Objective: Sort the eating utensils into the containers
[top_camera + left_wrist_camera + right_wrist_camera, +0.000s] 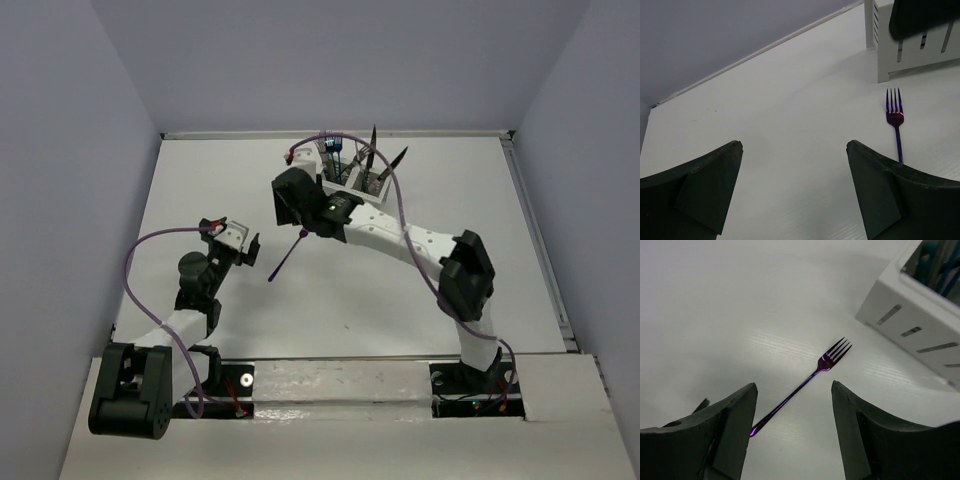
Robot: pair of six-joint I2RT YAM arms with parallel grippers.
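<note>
Gaping empty, left and right jaws hover near the purple fork (pixel 799 388).

Purple fork (pixel 801 387), white caddy (pixel 910 315) w/ slotted sides, white table (pixel 350 300).

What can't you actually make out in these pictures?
- Utensils in the caddy: too small to count in the top view; blurred and cut off by the frame edge in the right wrist view.
- Purple fork: its handle end is hidden behind a finger of the left gripper in the left wrist view.
- Caddy's top, left wrist view: covered by a dark shape and cut off by the frame.
</note>
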